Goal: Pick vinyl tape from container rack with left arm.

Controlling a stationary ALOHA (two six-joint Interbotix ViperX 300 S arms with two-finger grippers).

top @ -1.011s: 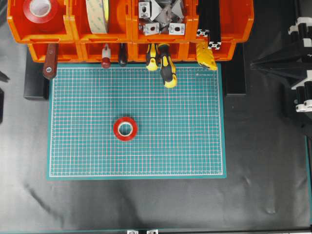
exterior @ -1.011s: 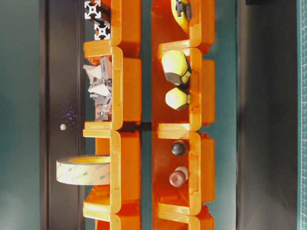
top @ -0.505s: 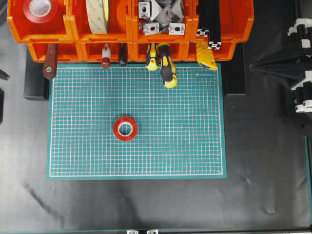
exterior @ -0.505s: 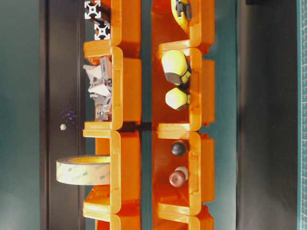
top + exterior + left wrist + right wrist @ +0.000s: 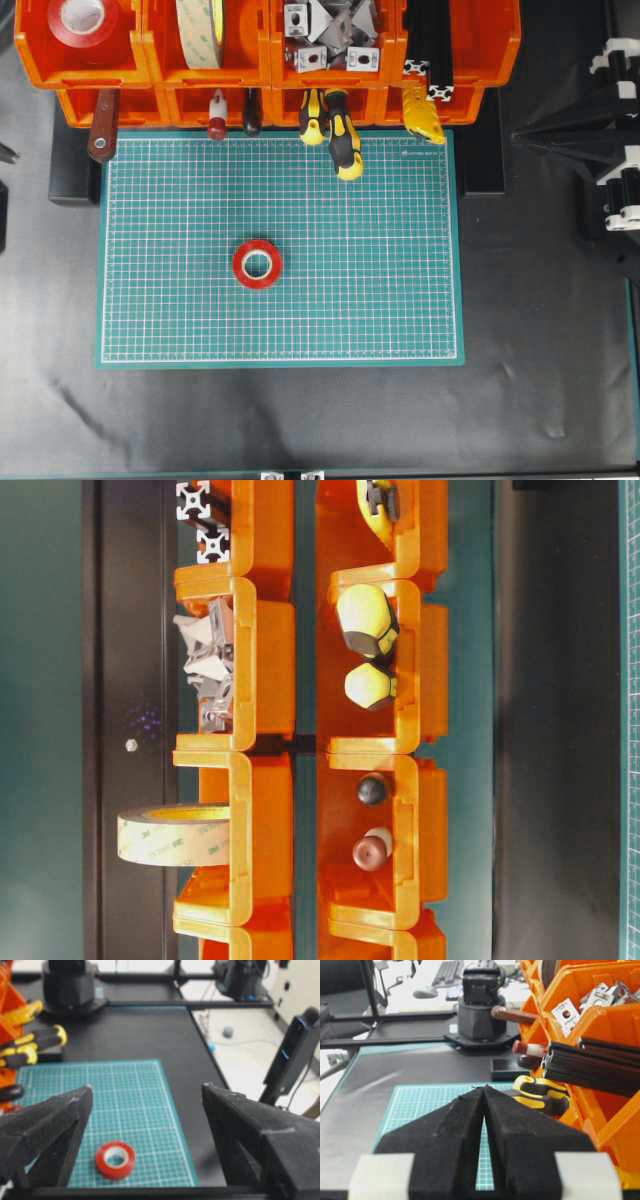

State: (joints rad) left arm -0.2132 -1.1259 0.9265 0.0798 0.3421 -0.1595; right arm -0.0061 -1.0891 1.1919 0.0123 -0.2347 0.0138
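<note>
A red vinyl tape [image 5: 257,263] lies flat on the green cutting mat [image 5: 400,300], well apart from the container rack [image 5: 150,60], whose top left bin holds another red roll [image 5: 82,18]. The left gripper [image 5: 147,1110] stands wide apart and empty to the left of the mat. The right gripper [image 5: 484,1091] is closed, holding nothing.

The vinyl tape [image 5: 257,264], a small glossy red roll with a white inner core, lies flat left of centre in the overhead view; a second red roll [image 5: 83,20] lies in the upper-left compartment of the container rack [image 5: 265,55]. The rack, bright orange and two-tiered, spans the top edge. The left gripper [image 5: 145,1110] stands wide open, empty, to the left of the lower roll [image 5: 115,1160].
</note>
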